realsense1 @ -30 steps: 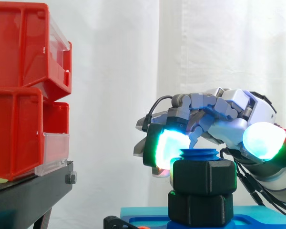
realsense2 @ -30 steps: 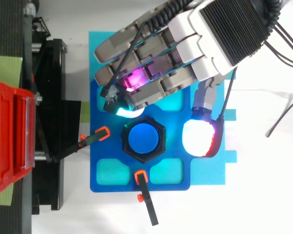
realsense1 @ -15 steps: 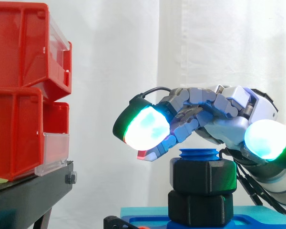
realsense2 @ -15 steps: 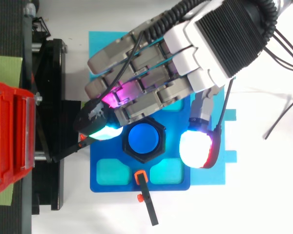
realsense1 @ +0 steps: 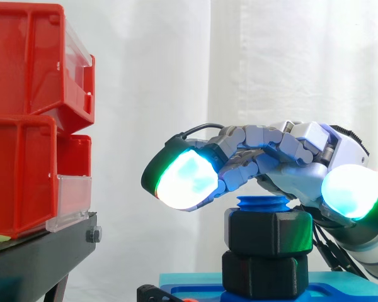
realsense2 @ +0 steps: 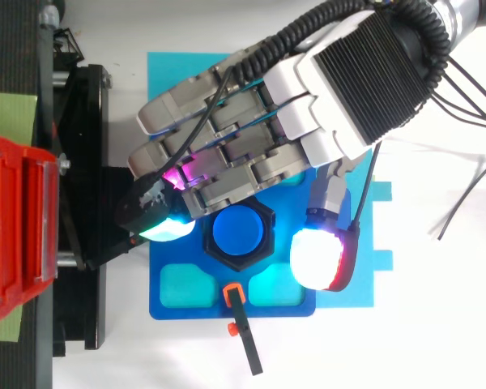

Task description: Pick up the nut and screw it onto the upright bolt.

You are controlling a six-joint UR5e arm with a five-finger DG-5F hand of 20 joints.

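Observation:
The black hex nut sits on the upright blue bolt, above a second black hex block. From above, the nut rings the bolt's blue top. My hand hovers over them, open. Its fingers stretch out to the left just above the bolt, and a glowing fingertip hangs past the nut's left side. The thumb glows white beside the nut, apart from it. Nothing is held.
The bolt stands on a blue fixture plate with cyan pockets, held by an orange-tipped clamp at its front. Red bins on a black stand rise to the left.
The fingers, curled down beside the nut a second ago, have straightened and swung out to the left above the bolt. The nut stays on the bolt.

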